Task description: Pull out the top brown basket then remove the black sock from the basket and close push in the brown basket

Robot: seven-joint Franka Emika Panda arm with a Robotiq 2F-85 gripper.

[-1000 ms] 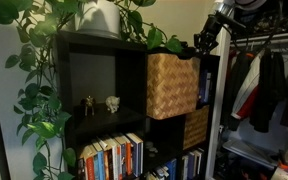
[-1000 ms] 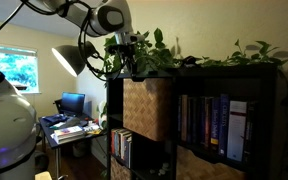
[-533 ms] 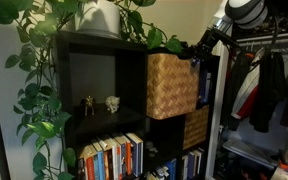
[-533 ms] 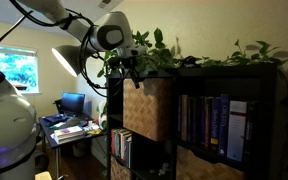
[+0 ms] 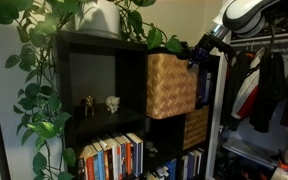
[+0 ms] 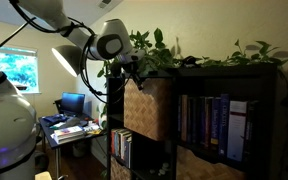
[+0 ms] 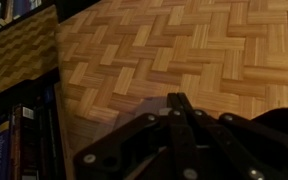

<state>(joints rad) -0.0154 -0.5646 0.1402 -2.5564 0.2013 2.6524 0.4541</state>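
Note:
The top brown basket [image 5: 171,85] is a light tan woven cube with a checkered front. It sits in the upper middle cubby of the dark shelf unit and sticks out a little from it. It also shows in an exterior view [image 6: 147,107] and fills the wrist view [image 7: 174,55]. My gripper [image 5: 195,52] hangs in front of the basket's upper edge; it also shows in an exterior view [image 6: 133,76]. In the wrist view its fingers [image 7: 176,102] are pressed together with nothing between them. The black sock is not in view.
A darker woven basket [image 5: 195,127] sits in the cubby diagonally below. Books [image 5: 112,157] fill the lower shelves. Two small figurines [image 5: 101,103] stand in the open cubby. A leafy plant [image 5: 44,70] trails over the shelf top. Clothes [image 5: 264,85] hang beside the shelf.
My arm has moved further out from the shelf and the gripper has dropped slightly in front of the basket. The basket has not visibly moved.

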